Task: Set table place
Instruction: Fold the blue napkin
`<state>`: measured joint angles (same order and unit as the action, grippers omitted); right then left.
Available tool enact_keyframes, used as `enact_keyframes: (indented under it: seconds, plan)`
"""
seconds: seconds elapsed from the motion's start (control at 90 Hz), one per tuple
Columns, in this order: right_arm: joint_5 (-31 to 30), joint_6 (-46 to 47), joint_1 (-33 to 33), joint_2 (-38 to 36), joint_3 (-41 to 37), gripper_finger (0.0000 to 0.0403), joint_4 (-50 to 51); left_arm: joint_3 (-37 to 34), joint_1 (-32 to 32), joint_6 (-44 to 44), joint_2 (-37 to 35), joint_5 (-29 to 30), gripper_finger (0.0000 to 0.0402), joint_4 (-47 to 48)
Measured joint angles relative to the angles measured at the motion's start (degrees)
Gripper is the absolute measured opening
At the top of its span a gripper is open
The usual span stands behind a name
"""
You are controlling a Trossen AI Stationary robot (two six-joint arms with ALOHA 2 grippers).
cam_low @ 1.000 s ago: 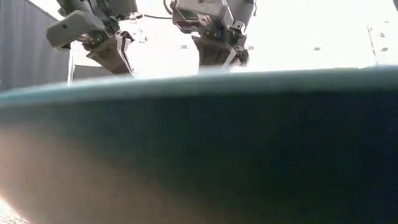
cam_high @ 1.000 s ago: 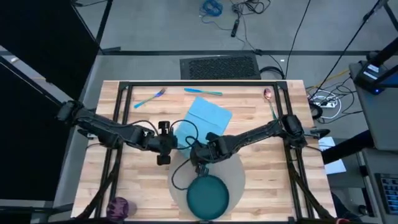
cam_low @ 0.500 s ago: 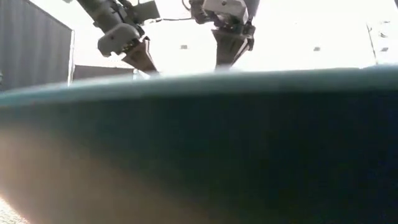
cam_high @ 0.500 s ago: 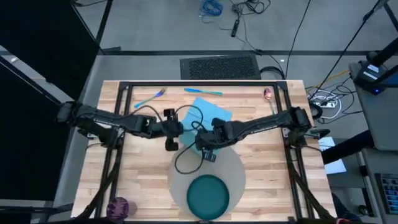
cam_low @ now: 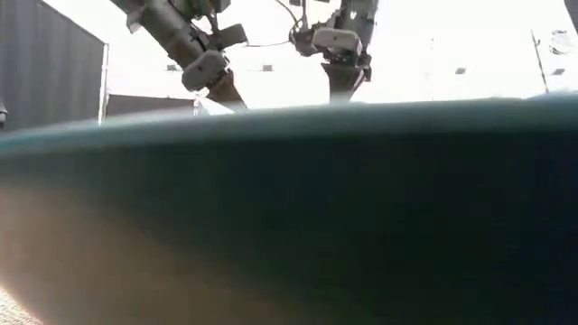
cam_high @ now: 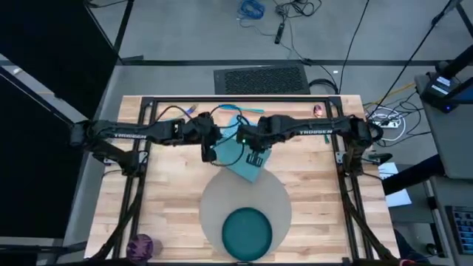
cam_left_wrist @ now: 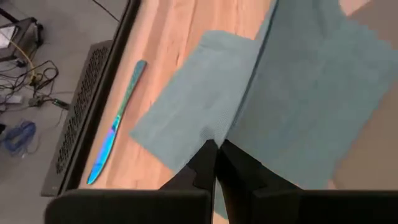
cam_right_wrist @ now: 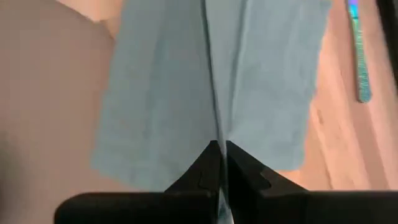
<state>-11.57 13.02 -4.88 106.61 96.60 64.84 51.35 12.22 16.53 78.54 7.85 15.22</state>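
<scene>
- High view: both arms reach in over the far middle of the table (cam_high: pixel 170 199). The left gripper (cam_high: pixel 209 148) and the right gripper (cam_high: pixel 256 154) sit on opposite edges of the light blue napkin (cam_high: pixel 238 151), which hangs between them above the wood, just beyond the far rim of the round grey mat (cam_high: pixel 222 199). The dark teal plate (cam_high: pixel 247 230) lies on the mat's near part. A blue-handled fork (cam_high: pixel 177 117) and knife (cam_high: pixel 244 108) lie by the far edge, a spoon (cam_high: pixel 318 112) near the far right corner, and the purple cup (cam_high: pixel 142 244) at the near left corner.
- Low view: the plate's rim (cam_low: pixel 289 181) fills most of the picture; the two grippers show above it, and their fingertips are probably hidden behind the rim.
- Left wrist view: the left gripper's fingers (cam_left_wrist: pixel 233 165) are pinched together on a fold of the napkin (cam_left_wrist: pixel 292 81); the knife (cam_left_wrist: pixel 117 132) lies on the table beyond.
- Right wrist view: the right gripper's fingers (cam_right_wrist: pixel 242 167) are likewise clamped on a raised crease of the napkin (cam_right_wrist: pixel 161 93), with the mat (cam_right_wrist: pixel 50 74) beside it.
</scene>
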Motion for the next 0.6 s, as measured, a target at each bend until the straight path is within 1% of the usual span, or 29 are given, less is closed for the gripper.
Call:
enact_keyframes:
  seconds: [0.267,0.356,0.456,0.6]
  plan:
    - [2.85,-2.16,-5.63,-0.02,-0.79,0.0,0.06,0.02,4.27,5.21,6.99,-4.71,0.0,-4.05]
    - [3.25,-2.27,-6.72,-0.02,-2.02,0.0,0.17,0.28,5.37,7.02,7.65,-5.83,0.0,-5.05]
    - [5.74,-2.24,-7.69,-0.02,-4.49,0.0,-1.25,1.24,6.61,8.43,8.18,-6.74,0.0,-5.04]
    - [5.9,-2.46,-8.29,-0.02,-6.7,0.0,-2.88,2.99,7.38,9.45,8.16,-8.12,0.0,-4.68]
